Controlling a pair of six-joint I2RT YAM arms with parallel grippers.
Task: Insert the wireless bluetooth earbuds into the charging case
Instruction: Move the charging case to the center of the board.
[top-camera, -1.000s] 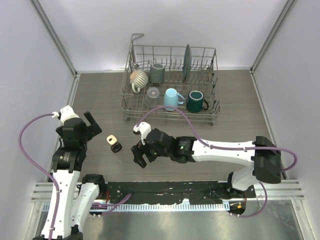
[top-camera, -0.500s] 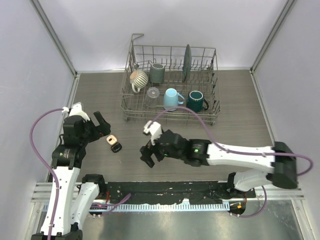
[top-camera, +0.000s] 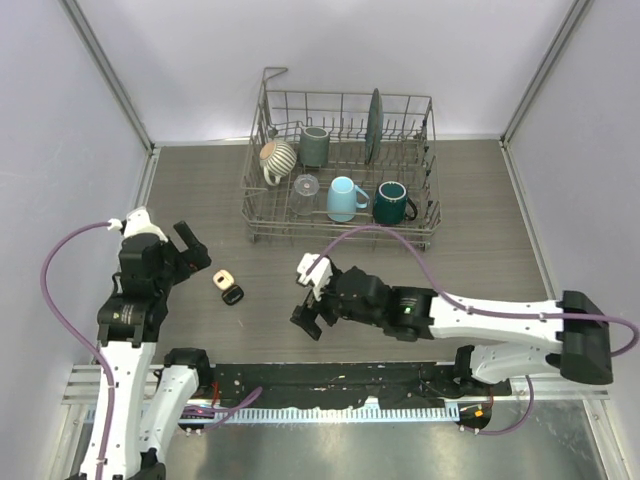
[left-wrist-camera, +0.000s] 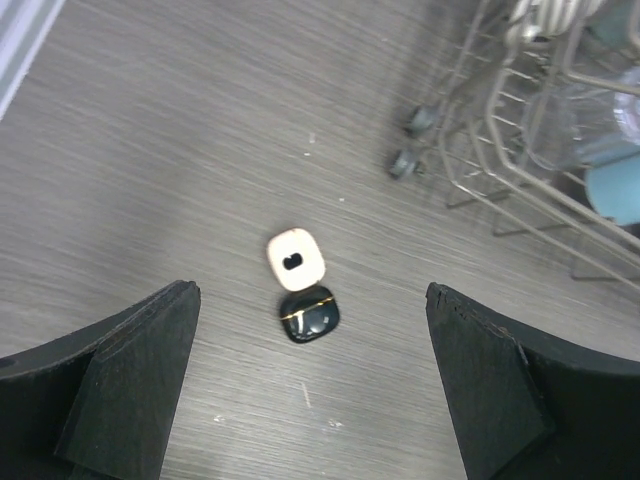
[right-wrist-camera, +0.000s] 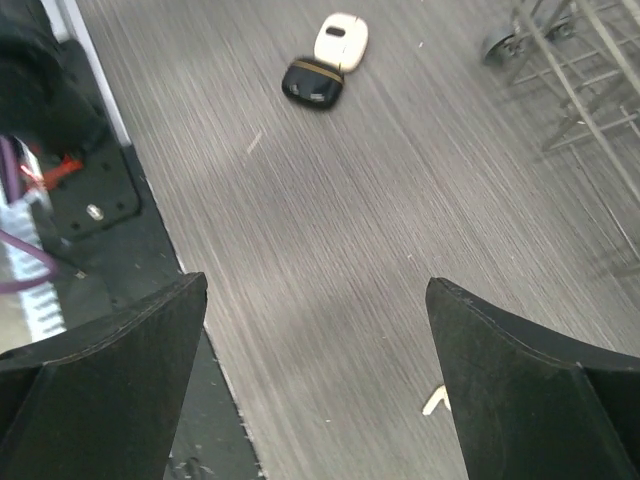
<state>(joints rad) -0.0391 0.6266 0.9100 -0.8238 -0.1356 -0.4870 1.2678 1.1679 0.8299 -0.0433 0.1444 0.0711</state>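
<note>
Two small closed charging cases lie side by side on the wooden table: a cream one (top-camera: 223, 279) and a black one with a gold line (top-camera: 233, 295). Both show in the left wrist view (left-wrist-camera: 296, 259) (left-wrist-camera: 309, 315) and in the right wrist view (right-wrist-camera: 341, 41) (right-wrist-camera: 314, 83). My left gripper (top-camera: 192, 255) (left-wrist-camera: 312, 390) is open and empty, just left of the cases. My right gripper (top-camera: 308, 322) (right-wrist-camera: 315, 385) is open and empty, to their right. A tiny pale cream sliver (right-wrist-camera: 434, 401), possibly an earbud, lies by the right finger. No other earbuds are visible.
A wire dish rack (top-camera: 262, 215) stands at the back with a striped mug, a grey mug, a light blue mug (top-camera: 343, 197), a dark green mug (top-camera: 393, 203) and a plate. Its wheels show in the left wrist view (left-wrist-camera: 412, 140). The black base plate (right-wrist-camera: 95, 190) borders the near edge.
My right gripper has moved right, away from the cases. My left gripper swung toward the cases and then back a little to the left. The cases have not moved.
</note>
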